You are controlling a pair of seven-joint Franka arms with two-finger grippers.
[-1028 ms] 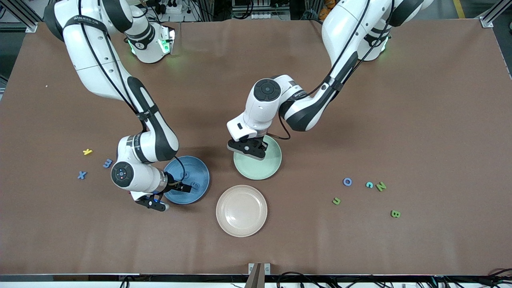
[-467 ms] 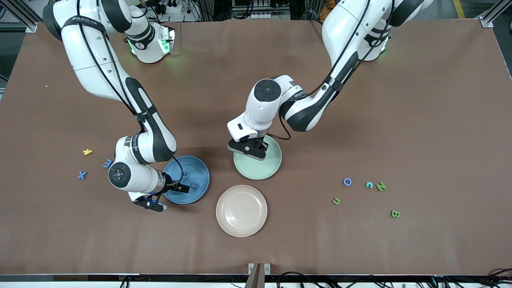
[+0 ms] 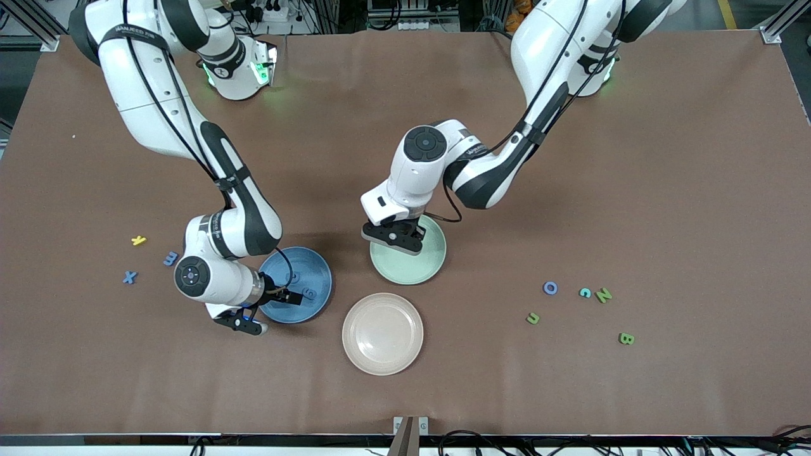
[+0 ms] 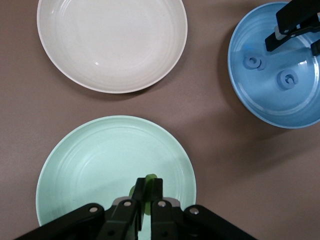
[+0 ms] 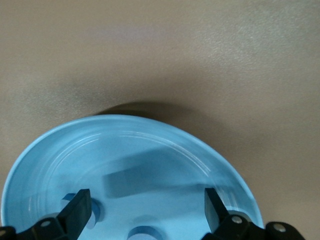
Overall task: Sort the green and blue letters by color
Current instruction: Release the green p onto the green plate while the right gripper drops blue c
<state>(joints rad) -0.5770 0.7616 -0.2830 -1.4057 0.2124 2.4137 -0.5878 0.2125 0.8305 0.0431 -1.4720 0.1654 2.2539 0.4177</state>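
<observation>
- Letters, blue and green, partly sorted: one green letter (image 4: 148,192) pinched in the left gripper (image 4: 148,200), fingers closed tight on it, over the green plate (image 4: 90,165).
- Right gripper (image 5: 145,207) spread wide, holding nothing, low over the blue plate (image 5: 150,145); its fingers (image 5: 77,207) straddle blue pieces in the plate.
- Left wrist view shows two blue letters (image 4: 253,61) and (image 4: 287,79) lying in the blue plate (image 4: 260,105), apart from each other.
- Front view: left gripper (image 3: 391,237) over the green plate's (image 3: 415,269) edge toward the robot bases; right gripper (image 3: 285,296) over the blue plate (image 3: 317,269).
- White plate (image 3: 383,334) nearer the front camera than both colored plates, roughly between them, nothing in it.
- Toward the left arm's end of the table: blue O (image 3: 550,287), teal C (image 3: 585,292) and green N (image 3: 604,294) in a loose row; green U (image 3: 533,318) and green B (image 3: 626,339) nearer the camera, well apart.
- Toward the right arm's end: blue X (image 3: 130,277), another blue letter (image 3: 170,258) near the right arm's wrist, yellow letter (image 3: 138,240) just farther from the camera.
- All loose letters lie flat on the brown table (image 3: 665,158).
</observation>
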